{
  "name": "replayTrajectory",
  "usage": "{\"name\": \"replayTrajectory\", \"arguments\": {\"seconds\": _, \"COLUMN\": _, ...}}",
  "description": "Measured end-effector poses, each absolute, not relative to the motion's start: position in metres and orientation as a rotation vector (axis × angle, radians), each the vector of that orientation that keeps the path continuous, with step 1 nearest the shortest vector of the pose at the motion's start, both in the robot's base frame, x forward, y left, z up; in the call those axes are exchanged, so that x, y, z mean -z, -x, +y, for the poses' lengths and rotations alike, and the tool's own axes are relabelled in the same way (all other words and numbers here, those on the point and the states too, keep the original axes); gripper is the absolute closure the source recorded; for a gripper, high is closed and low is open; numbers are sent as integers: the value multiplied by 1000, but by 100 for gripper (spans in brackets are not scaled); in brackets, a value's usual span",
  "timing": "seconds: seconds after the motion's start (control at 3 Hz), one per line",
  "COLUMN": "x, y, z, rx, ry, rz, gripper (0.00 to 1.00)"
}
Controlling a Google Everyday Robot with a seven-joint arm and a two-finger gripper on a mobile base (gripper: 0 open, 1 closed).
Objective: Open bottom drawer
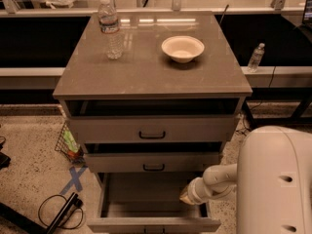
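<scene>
The bottom drawer (151,224) of the grey cabinet is pulled far out, and its plain grey inside (146,194) shows. Its front runs along the lower edge of the camera view, and its handle is cut off there. My gripper (185,197) is at the end of the white arm (219,179), over the right rear part of the open drawer, just below the middle drawer (153,163). The gripper's tip is light tan and in plain view against the inside of the drawer.
The top drawer (152,129) and the middle drawer each stand slightly ajar. A water bottle (111,28) and a white bowl (182,48) stand on the cabinet top. A wire basket (68,143), blue floor tape (74,179) and a black cable (61,212) lie at left. My white body (275,184) fills the lower right.
</scene>
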State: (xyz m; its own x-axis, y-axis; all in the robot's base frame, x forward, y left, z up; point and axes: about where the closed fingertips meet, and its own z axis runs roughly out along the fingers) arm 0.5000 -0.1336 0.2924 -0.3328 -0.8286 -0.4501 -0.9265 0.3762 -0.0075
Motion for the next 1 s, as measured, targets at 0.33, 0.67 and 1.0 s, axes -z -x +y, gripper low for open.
{"name": "replayTrajectory", "arguments": {"seconds": 0.33, "x": -247, "y": -499, "z": -121, "rx": -429, "ry": 1513, "rz": 2240, "gripper": 100}}
{"name": "replayTrajectory", "arguments": {"seconds": 0.67, "x": -201, "y": -492, "z": -108, "rx": -494, "ry": 1502, "rz": 2221, "gripper": 100}}
{"name": "replayTrajectory", "arguments": {"seconds": 1.0, "x": -182, "y": -456, "z": -97, "rx": -548, "ry": 1527, "rz": 2226, "gripper": 100}}
